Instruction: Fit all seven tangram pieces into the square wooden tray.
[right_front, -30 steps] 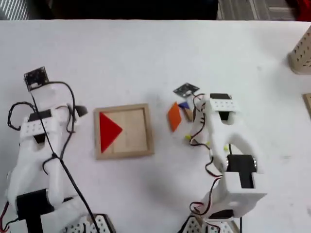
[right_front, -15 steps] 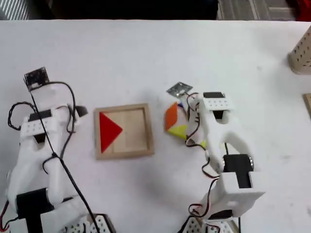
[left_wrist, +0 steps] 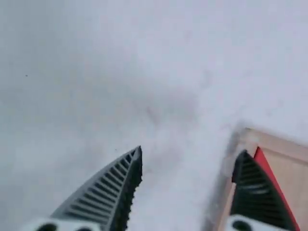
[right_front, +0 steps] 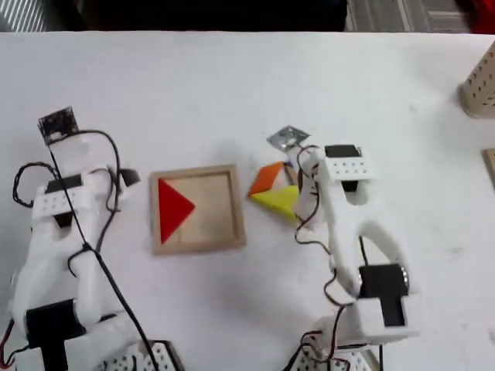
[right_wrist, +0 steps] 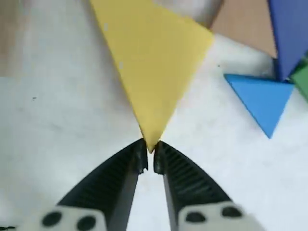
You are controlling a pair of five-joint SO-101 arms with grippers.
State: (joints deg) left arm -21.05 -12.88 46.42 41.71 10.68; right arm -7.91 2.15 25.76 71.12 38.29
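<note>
high view: wooden tray (right_front: pixel 198 170) w/ red triangle (right_front: pixel 173 207) on surface (right_front: pixel 232 85), left arm (right_front: pixel 62 232) folded beside it, right arm (right_front: pixel 348 212) bent over yellow triangle (right_front: pixel 280 199) nr tray, left wrist: left gripper (left_wrist: pixel 187 166) spread at tray corner, right wrist: right gripper (right_wrist: pixel 150 156) pinching yellow triangle's tip

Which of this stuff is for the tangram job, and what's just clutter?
Job:
wooden tray
red triangle, in the tray
yellow triangle, tip pinched in the right claw
orange piece
blue triangle

Lying about:
perforated wooden block, at the table edge
</note>
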